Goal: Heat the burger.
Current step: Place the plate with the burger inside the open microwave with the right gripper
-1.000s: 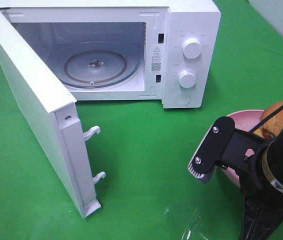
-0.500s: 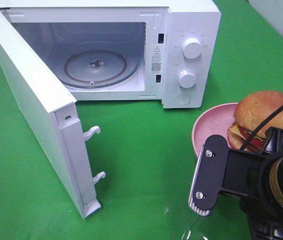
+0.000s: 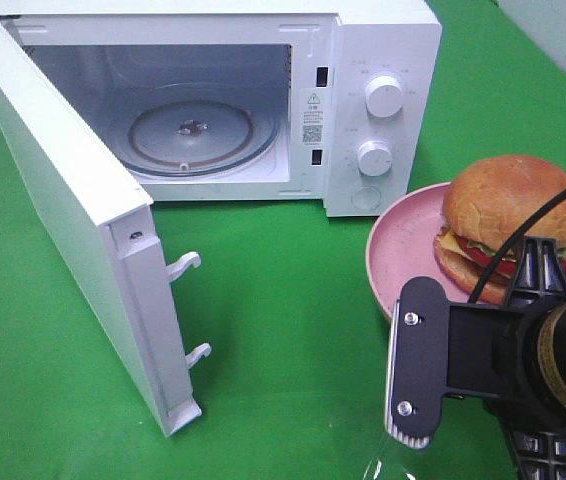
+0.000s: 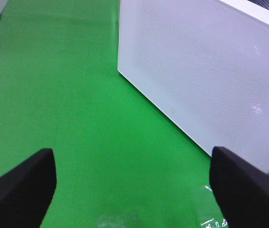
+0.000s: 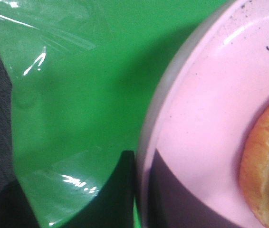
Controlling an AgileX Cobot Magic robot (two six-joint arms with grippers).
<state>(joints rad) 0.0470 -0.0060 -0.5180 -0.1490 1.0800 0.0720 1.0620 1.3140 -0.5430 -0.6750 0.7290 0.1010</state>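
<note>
Exterior high view: the burger [image 3: 513, 215] sits on the pink plate [image 3: 403, 250] at the frame's right edge, below right of the open microwave [image 3: 383, 60]. At the plate's rim the right hand [image 5: 141, 166] pinches it, jaws narrow. Above the green bench [image 4: 77, 95] the left hand [image 4: 132, 161] hangs wide, near the microwave's white door [image 4: 206, 80].

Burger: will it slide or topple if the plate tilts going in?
Likely top-heavy: the burger is a tall layered stack, so layers may shift. It rests loose on the smooth pink plate, so it could slide. The right tool pinches only the rim.
</note>
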